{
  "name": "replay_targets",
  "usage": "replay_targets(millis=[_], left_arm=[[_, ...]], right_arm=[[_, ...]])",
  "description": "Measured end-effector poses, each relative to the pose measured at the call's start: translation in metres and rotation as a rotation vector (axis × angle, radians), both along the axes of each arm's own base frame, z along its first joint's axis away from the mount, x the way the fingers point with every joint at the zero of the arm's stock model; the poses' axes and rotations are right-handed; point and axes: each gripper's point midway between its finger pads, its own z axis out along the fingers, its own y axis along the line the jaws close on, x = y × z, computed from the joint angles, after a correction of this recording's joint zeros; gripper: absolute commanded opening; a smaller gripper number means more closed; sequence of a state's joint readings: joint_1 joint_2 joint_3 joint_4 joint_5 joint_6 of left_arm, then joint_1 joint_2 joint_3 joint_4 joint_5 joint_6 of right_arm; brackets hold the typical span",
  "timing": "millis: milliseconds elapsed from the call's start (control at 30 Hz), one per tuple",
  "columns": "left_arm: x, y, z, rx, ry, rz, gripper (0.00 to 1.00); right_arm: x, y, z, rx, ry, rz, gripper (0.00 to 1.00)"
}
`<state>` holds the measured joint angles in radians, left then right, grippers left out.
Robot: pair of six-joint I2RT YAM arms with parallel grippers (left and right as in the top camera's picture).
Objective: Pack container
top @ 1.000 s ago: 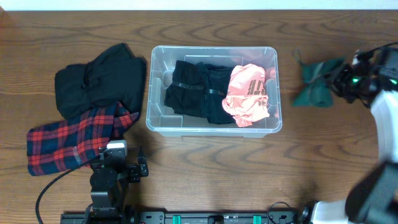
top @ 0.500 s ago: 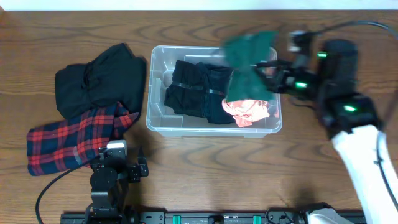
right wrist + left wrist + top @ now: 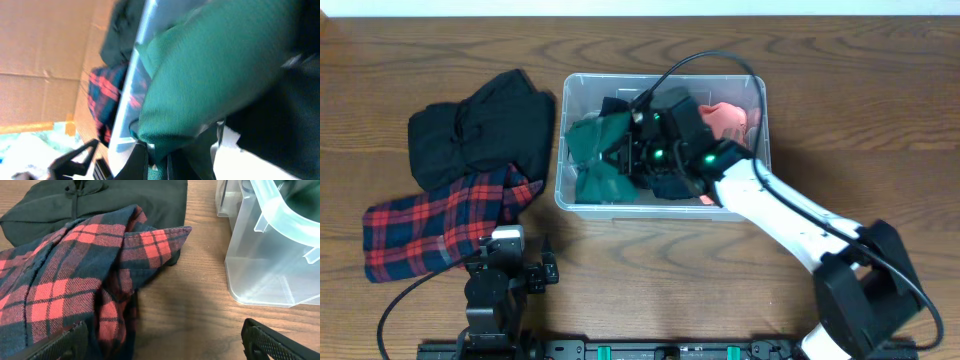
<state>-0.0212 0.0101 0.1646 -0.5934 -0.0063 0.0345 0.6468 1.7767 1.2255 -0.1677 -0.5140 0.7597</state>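
At the far left of the table (image 3: 880,60) lies a red and black plaid shirt (image 3: 435,225), crumpled. A black garment (image 3: 480,130) lies behind it and is partly under its upper edge. In the left wrist view the same shirt fills the left side, with its collar corner pointing toward the clear wall of the container. The left fingers (image 3: 164,330) sit low near the front edge of the table. They are spread wide apart, hold nothing, and are a little in front of the shirt and the container. The container (image 3: 563,195) stands upright in the middle of the table, just beside the right edge of the black garment. A dark green cloth (image 3: 595,160) is in its left half, bunched against the left wall and partly over some black clothes (image 3: 668,186). The right fingers (image 3: 167,150) are inside the container. They are pressed on a fold of the green cloth and pinch it. Right of them a pink garment (image 3: 730,120) lies in the back right corner of the container. The white right arm (image 3: 770,210) crosses the front rim from the lower right.
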Motion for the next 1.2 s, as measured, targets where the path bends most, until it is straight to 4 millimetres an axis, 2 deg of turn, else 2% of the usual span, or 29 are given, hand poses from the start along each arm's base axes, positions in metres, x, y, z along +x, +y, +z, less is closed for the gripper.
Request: replay_targets(millis=[67,167,200,267,300,367,467,567,667,767,833,900,1000,1100,1167,1200], left_arm=[[0.0,0.0,0.0,0.0,0.0,0.0,0.98],[0.0,0.0,0.0,0.0,0.0,0.0,0.98],[0.0,0.0,0.0,0.0,0.0,0.0,0.98],[0.0,0.0,0.0,0.0,0.0,0.0,0.98],[0.0,0.0,0.0,0.0,0.0,0.0,0.98],[0.0,0.0,0.0,0.0,0.0,0.0,0.98],[0.0,0.0,0.0,0.0,0.0,0.0,0.98],[0.0,0.0,0.0,0.0,0.0,0.0,0.98],[0.0,0.0,0.0,0.0,0.0,0.0,0.98],[0.0,0.0,0.0,0.0,0.0,0.0,0.98],[0.0,0.0,0.0,0.0,0.0,0.0,0.98],[0.0,0.0,0.0,0.0,0.0,0.0,0.98],[0.0,0.0,0.0,0.0,0.0,0.0,0.98],[0.001,0.0,0.001,0.0,-0.004,0.0,0.98],[0.003,0.0,0.005,0.0,-0.023,0.0,0.98],[0.004,0.0,0.007,-0.001,-0.031,0.0,0.98]], right_arm=[[-0.001,0.0,-0.012,-0.027,0.022,-0.01,0.03],[-0.002,-0.009,-0.027,-0.094,0.057,-0.051,0.05],[-0.001,-0.015,-0.033,-0.124,0.066,-0.074,0.11],[0.002,-0.024,-0.041,-0.172,0.071,-0.11,0.44],[0.004,-0.028,-0.043,-0.19,0.066,-0.122,0.55],[0.007,-0.033,-0.045,-0.21,0.045,-0.12,0.68],[0.011,-0.043,-0.049,-0.247,0.029,-0.112,0.73],[0.013,-0.064,-0.05,-0.292,0.039,-0.133,0.73],[0.025,-0.096,-0.027,-0.301,0.006,-0.191,0.71],[0.036,-0.144,0.019,-0.287,-0.067,-0.284,0.69],[0.038,-0.186,0.051,-0.29,-0.124,-0.362,0.68],[0.035,-0.234,0.079,-0.318,-0.177,-0.464,0.68],[0.024,-0.314,0.114,-0.399,-0.261,-0.651,0.8],[0.005,-0.371,0.133,-0.481,-0.309,-0.785,0.93],[-0.006,-0.39,0.137,-0.51,-0.305,-0.834,0.99],[-0.013,-0.402,0.138,-0.528,-0.297,-0.866,0.99]])
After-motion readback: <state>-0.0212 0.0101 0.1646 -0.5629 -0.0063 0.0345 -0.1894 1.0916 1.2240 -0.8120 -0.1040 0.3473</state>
